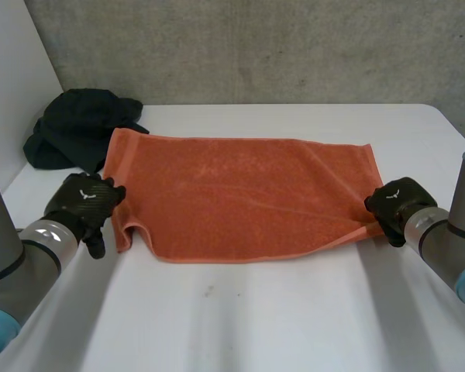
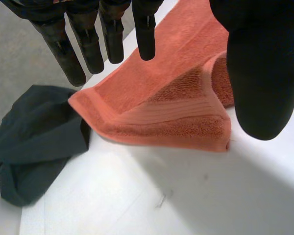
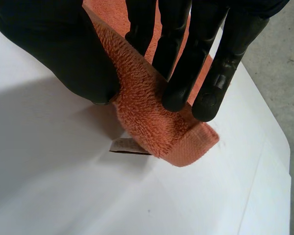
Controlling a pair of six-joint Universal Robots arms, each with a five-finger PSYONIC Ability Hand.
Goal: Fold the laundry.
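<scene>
An orange towel (image 1: 240,198) lies spread flat across the middle of the white table (image 1: 294,310). My left hand (image 1: 85,203) hovers at the towel's near left corner (image 2: 186,117), which is turned up in a small fold; its fingers (image 2: 112,34) are straight and apart from the thumb, holding nothing. My right hand (image 1: 397,203) is at the towel's near right corner (image 3: 181,142), with fingers (image 3: 186,73) and thumb pinching the cloth and lifting it off the table.
A dark crumpled garment (image 1: 77,128) lies at the back left, touching the towel's far left corner, and it lies beyond my left hand's fingertips (image 2: 34,142). A grey wall runs behind the table. A small label (image 3: 127,145) pokes out under the lifted corner.
</scene>
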